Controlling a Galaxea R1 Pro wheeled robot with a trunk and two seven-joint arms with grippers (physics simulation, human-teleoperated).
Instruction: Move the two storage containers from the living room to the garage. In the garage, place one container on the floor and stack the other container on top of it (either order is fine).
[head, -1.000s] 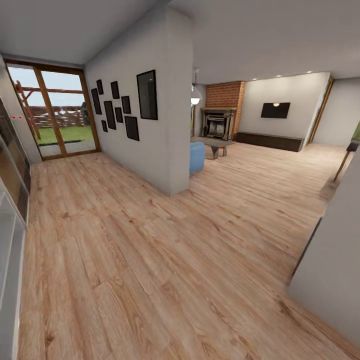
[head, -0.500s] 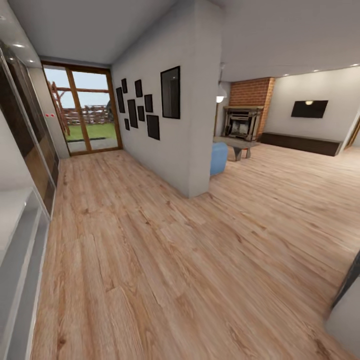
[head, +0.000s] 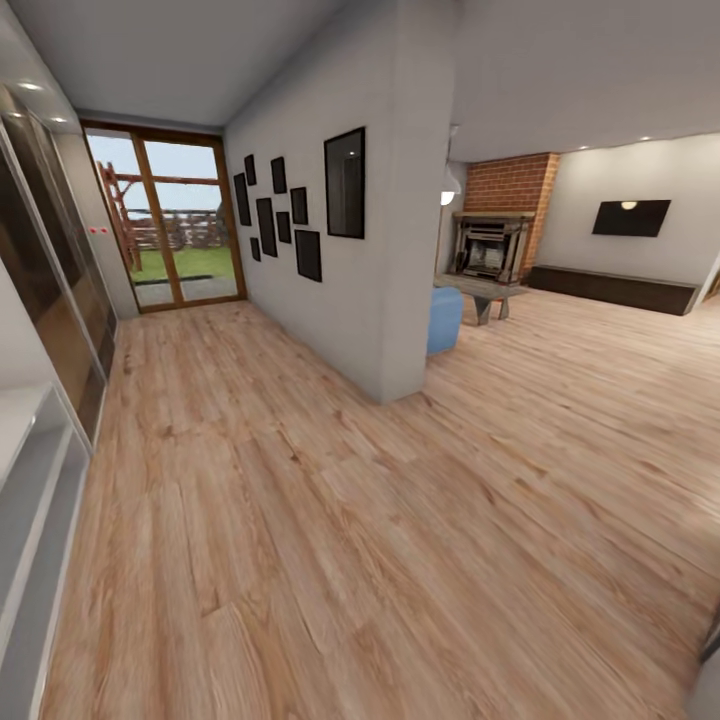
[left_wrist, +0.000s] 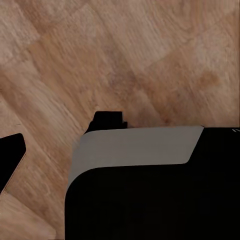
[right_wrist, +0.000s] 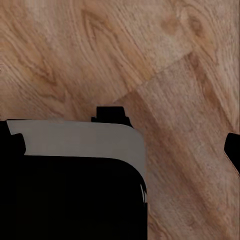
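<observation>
While wood-plank flooring (head: 400, 520) stretches toward glazed doors (head: 170, 225) and a brick fireplace (head: 490, 245), I cannot tell either claw's state from here.

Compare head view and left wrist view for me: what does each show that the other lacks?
Head view alone: the dividing wall with black frames, glazed wood-framed doors, brick fireplace, wall TV, and a blue seat past the wall's corner. Left wrist view alone: a dark robot body part with a grey panel, close over the planks. Both share the light wood-plank floor.
</observation>
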